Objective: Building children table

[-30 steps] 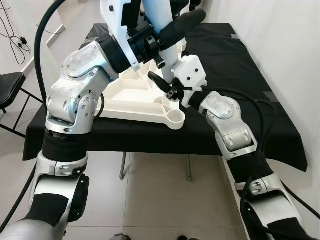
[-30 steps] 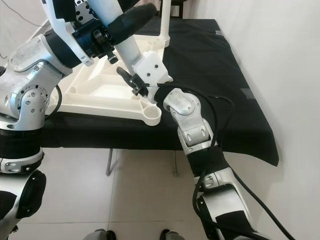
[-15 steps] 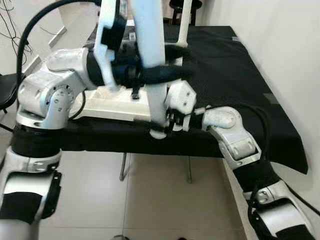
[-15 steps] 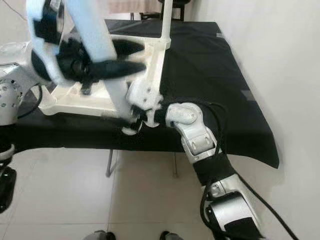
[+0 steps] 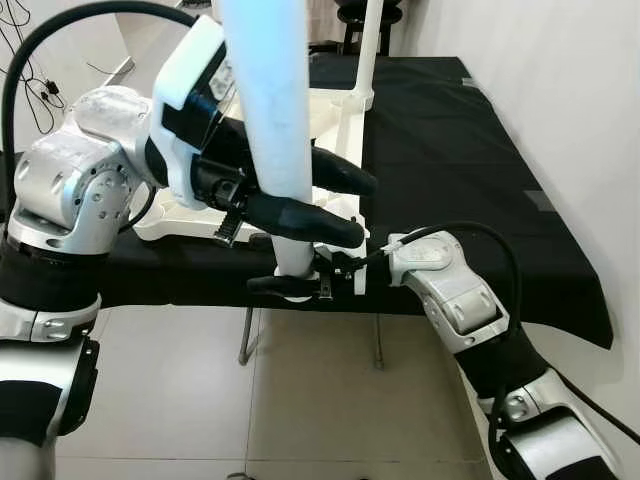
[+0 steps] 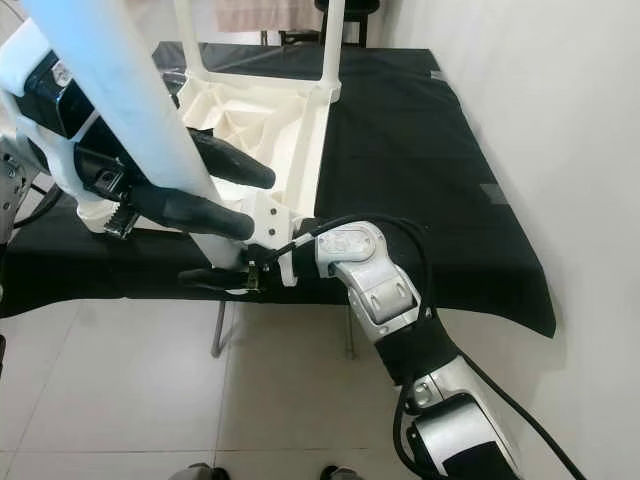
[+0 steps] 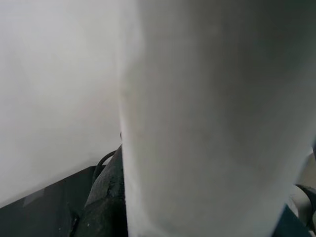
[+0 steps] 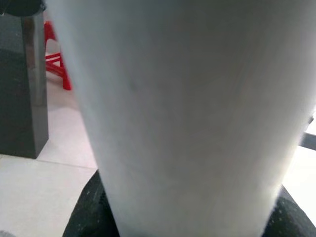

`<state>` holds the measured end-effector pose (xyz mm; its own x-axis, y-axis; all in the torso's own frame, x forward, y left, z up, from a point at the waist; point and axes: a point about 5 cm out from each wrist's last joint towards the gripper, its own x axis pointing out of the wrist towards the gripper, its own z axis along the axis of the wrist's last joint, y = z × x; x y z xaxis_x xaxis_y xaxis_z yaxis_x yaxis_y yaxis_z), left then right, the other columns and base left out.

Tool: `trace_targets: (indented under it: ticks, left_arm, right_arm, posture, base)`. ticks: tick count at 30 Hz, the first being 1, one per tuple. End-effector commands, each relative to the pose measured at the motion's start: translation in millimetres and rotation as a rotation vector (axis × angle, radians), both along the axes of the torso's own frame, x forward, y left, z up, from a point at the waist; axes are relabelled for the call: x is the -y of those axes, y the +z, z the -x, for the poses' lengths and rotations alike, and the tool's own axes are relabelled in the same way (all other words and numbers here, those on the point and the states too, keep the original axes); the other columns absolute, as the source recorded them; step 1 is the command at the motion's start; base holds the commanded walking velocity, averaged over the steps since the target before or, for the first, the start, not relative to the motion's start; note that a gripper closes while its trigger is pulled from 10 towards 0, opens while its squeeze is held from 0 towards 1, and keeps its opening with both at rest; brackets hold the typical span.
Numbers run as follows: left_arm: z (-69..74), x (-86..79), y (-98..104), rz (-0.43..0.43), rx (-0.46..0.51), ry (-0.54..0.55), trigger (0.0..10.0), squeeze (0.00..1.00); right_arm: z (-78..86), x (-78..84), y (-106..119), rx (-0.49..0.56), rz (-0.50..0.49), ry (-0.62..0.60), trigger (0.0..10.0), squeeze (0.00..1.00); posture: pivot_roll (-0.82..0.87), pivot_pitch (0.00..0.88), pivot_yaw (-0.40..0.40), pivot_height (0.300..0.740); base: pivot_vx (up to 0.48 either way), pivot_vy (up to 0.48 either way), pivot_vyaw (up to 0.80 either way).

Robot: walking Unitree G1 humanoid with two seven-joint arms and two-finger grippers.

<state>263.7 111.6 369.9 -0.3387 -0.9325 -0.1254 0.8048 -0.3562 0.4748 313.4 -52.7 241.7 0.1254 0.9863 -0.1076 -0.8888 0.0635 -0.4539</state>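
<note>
A thick white table leg (image 5: 268,110) stands nearly upright in front of me, and my left gripper (image 5: 366,211) is shut around its middle, one black finger on each side. The leg's lower end (image 5: 294,260) is held in the air in front of the near edge of the upside-down white tabletop (image 6: 265,115) on the black-covered table (image 5: 450,150). My right gripper (image 5: 262,284) is at that lower end, its fingers closed on either side of the leg. The leg (image 7: 212,123) looms close in the left wrist view, and in the right wrist view the leg (image 8: 187,113) stands between dark fingers.
Another white leg (image 6: 333,45) stands fitted at the tabletop's far corner. A white wall (image 5: 580,100) runs along the table's right side. Tiled floor (image 5: 300,400) lies below the front edge. A red object (image 8: 57,69) and a grey post (image 8: 34,74) show beyond the leg.
My left arm has swung the leg from a slant to nearly upright and brought it in front of the tabletop's near edge. The right gripper has come in low onto the leg's lower end.
</note>
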Motion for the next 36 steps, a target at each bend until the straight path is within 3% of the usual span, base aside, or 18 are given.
trace_targets:
  ticks: [1, 7, 8, 10, 11, 12, 13, 15, 19, 21, 23, 25, 29, 30, 31, 32, 33, 36]
  left_arm:
    - [14.8, 15.1, -17.7, -0.082, -0.073, -0.231, 0.0, 0.00]
    - [13.1, 13.6, -17.8, -0.080, -0.073, -0.225, 0.0, 0.00]
    - [9.1, 13.3, -16.4, -0.066, -0.071, -0.192, 1.3, 0.00]
    - [9.1, 13.3, -16.4, -0.066, -0.071, -0.192, 1.3, 0.00]
    - [-1.1, 13.1, -8.9, 0.015, -0.081, -0.085, 10.0, 1.00]
    - [-14.2, 9.1, 0.9, 0.139, -0.047, 0.079, 10.0, 1.00]
    - [-14.2, 9.1, 0.9, 0.139, -0.047, 0.079, 10.0, 1.00]
    - [-28.9, -3.9, 16.7, 0.356, -0.019, 0.301, 10.0, 1.00]
    - [-36.0, -23.5, 29.3, 0.531, 0.004, 0.495, 10.0, 1.00]
    - [-39.7, -49.8, 29.5, 0.663, 0.018, 0.699, 10.0, 1.00]
    - [-39.7, -49.8, 29.5, 0.663, 0.018, 0.699, 10.0, 1.00]
    - [-40.1, -64.3, 19.4, 0.698, 0.037, 0.852, 10.0, 1.00]
    - [-35.2, -69.4, -0.4, 0.695, 0.031, 0.980, 10.0, 1.00]
    - [-33.9, -65.9, -14.6, 0.680, 0.012, 1.049, 10.0, 0.86]
    - [-31.4, -59.8, -30.4, 0.653, 0.001, 1.116, 10.0, 0.00]
    - [-29.5, -55.2, -40.0, 0.643, -0.001, 1.164, 10.0, 0.00]
    - [-24.5, -46.8, -57.6, 0.617, -0.031, 1.207, 10.0, 0.00]
    - [-15.1, -37.0, -74.9, 0.587, -0.062, 1.234, 10.0, 0.00]
  right_arm:
    - [-6.1, 6.6, 9.8, -0.016, -0.066, -0.056, 0.0, 0.00]
    - [-8.6, 8.1, 8.5, -0.023, -0.064, -0.079, 0.0, 0.00]
    - [-11.8, 8.6, 8.9, -0.021, -0.074, -0.111, 0.0, 0.00]
    - [-11.8, 8.6, 8.9, -0.021, -0.074, -0.111, 0.0, 0.00]
    - [-23.0, 12.2, 12.3, -0.009, -0.113, -0.227, 0.0, 0.00]
    - [-36.7, 20.2, 15.5, 0.007, -0.163, -0.381, 0.0, 0.00]
    - [-36.7, 20.2, 15.5, 0.007, -0.163, -0.381, 0.0, 0.00]
    - [-55.1, 37.3, 18.6, -0.010, -0.261, -0.614, 0.0, 0.00]
    - [-64.0, 53.1, 19.3, -0.032, -0.339, -0.758, 0.0, 0.00]
    - [-67.6, 59.6, 16.7, -0.053, -0.363, -0.809, 0.0, 0.00]
    - [-67.6, 59.6, 16.7, -0.053, -0.363, -0.809, 0.0, 0.00]
    - [-69.5, 60.5, 14.4, -0.061, -0.359, -0.828, 0.0, 0.00]
    - [-75.4, 63.6, 15.6, -0.068, -0.379, -0.884, 0.0, 0.00]
    - [-77.9, 63.9, 19.4, -0.075, -0.417, -0.896, 0.0, 0.00]
    - [-78.4, 63.1, 24.8, -0.087, -0.464, -0.880, 0.8, 0.00]
    - [-78.8, 62.0, 28.5, -0.094, -0.498, -0.871, 0.8, 0.00]
    - [-76.7, 58.4, 35.9, -0.119, -0.561, -0.800, 10.0, 0.00]
    - [-72.3, 55.4, 43.9, -0.152, -0.628, -0.706, 10.0, 0.00]
  posture:
    - [0.03, 0.091, -0.023, 0.740]
    - [0.03, 0.093, -0.024, 0.740]
    - [0.03, 0.099, -0.023, 0.740]
    - [0.03, 0.099, -0.023, 0.740]
    - [0.04, 0.112, -0.022, 0.740]
    - [0.04, 0.124, -0.024, 0.740]
    - [0.04, 0.124, -0.024, 0.740]
    - [0.05, 0.135, -0.026, 0.740]
    - [0.05, 0.159, -0.026, 0.740]
    - [0.07, 0.200, -0.029, 0.740]
    - [0.07, 0.200, -0.029, 0.740]
    - [0.08, 0.233, -0.029, 0.740]
    - [0.09, 0.267, -0.034, 0.740]
    - [0.10, 0.306, -0.035, 0.740]
    - [0.11, 0.333, -0.035, 0.740]
    - [0.11, 0.333, -0.035, 0.740]
    - [0.11, 0.359, -0.034, 0.740]
    - [0.12, 0.384, -0.033, 0.740]
  base:
    - [0.000, 0.000, 0.00]
    - [0.000, 0.000, 0.00]
    - [0.000, 0.000, 0.00]
    - [0.000, 0.000, 0.00]
    - [0.000, 0.000, 0.00]
    - [0.000, 0.000, 0.00]
    - [0.000, 0.000, 0.00]
    - [0.000, 0.000, 0.00]
    - [0.000, 0.000, 0.00]
    - [0.000, 0.000, 0.00]
    - [0.000, 0.000, 0.00]
    - [0.000, 0.000, 0.00]
    - [0.000, 0.000, 0.00]
    - [0.000, 0.000, 0.00]
    - [0.000, 0.000, 0.00]
    - [0.000, 0.000, 0.00]
    - [0.000, 0.000, 0.00]
    - [0.000, 0.000, 0.00]
